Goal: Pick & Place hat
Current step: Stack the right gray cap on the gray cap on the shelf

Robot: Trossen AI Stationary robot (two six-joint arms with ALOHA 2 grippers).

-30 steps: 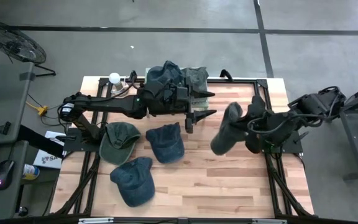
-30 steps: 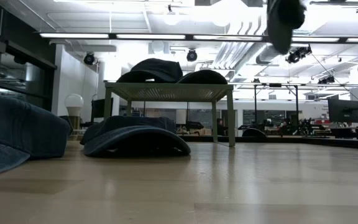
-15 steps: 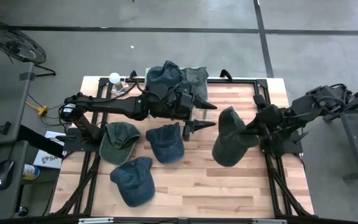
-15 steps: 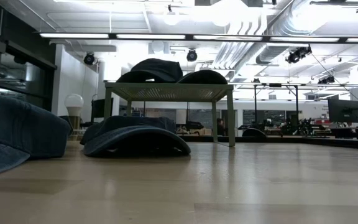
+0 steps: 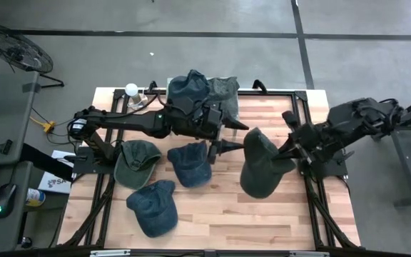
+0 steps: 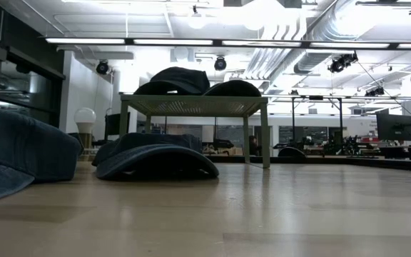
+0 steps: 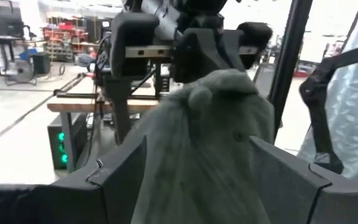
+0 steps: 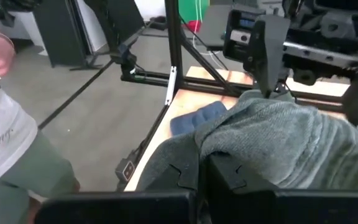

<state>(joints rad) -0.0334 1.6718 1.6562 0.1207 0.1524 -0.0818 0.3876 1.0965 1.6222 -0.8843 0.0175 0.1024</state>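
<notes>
Over the counter [image 5: 220,221] at about three o'clock, the right tool [image 5: 285,151] is clenched on a grey-green hat [image 5: 261,163], which hangs clear of the wood. Meeting it from nine o'clock comes the left tool [image 5: 228,135], fingers spread wide either side of the hat's crown in its own wrist view, not closed on anything. Looks like a handover in the making! Two hats already sit on the small rack [image 5: 228,107] at twelve o'clock, so part of the job seems done. Three more hats, one green [image 5: 135,161] and two blue [image 5: 191,163] [image 5: 153,207], lie on the counter toward seven o'clock, waiting.
</notes>
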